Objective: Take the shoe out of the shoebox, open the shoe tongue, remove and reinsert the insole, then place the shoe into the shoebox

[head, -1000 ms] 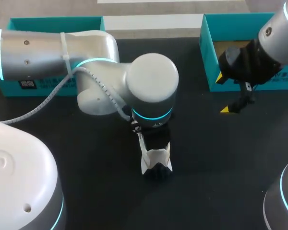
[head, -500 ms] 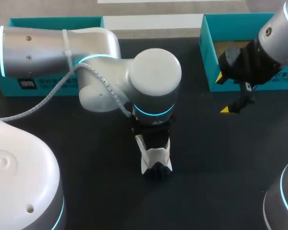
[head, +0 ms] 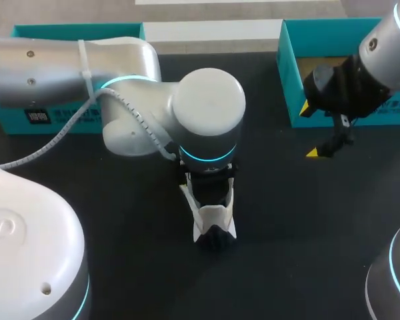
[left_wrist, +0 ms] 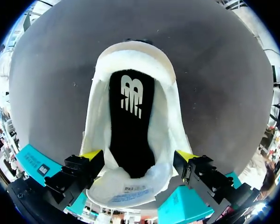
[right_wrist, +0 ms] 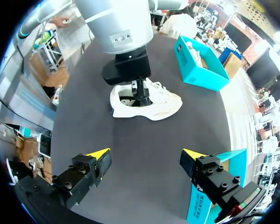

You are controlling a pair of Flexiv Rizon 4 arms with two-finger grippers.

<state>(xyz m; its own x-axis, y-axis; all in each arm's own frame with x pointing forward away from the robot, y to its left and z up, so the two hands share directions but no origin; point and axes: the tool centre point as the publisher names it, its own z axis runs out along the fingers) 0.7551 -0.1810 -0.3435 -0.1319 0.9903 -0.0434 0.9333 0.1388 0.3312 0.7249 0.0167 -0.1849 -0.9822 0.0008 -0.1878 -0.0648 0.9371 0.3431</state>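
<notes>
**A:** While the left teal box (head: 73, 32) stands off at the far left, what is the left gripper (left_wrist: 139, 155) doing?

**B:** It points straight down over the white sneaker (head: 213, 215), which stands mid-table on the black tabletop (head: 300, 220), outside both boxes. Its fingers are set wide, one yellow tip against each flank. It looks to be pinching the shoe across its width, probably to pin it steady.

**A:** Why steady?

**B:** The tongue (left_wrist: 123, 189) is folded out towards the gripper, and the black insole (left_wrist: 130, 126) lies flat inside, exposed. I judge the insole step is in hand, though I cannot tell which half of it.

**A:** And to the right?

**B:** The right gripper (right_wrist: 145, 155) hangs with its fingers spread, gripping nothing. It sits just in front of the right teal box (head: 290, 73), well apart from the shoe. That keeps it clear of the left arm, yet near where the sneaker may end up.
</notes>
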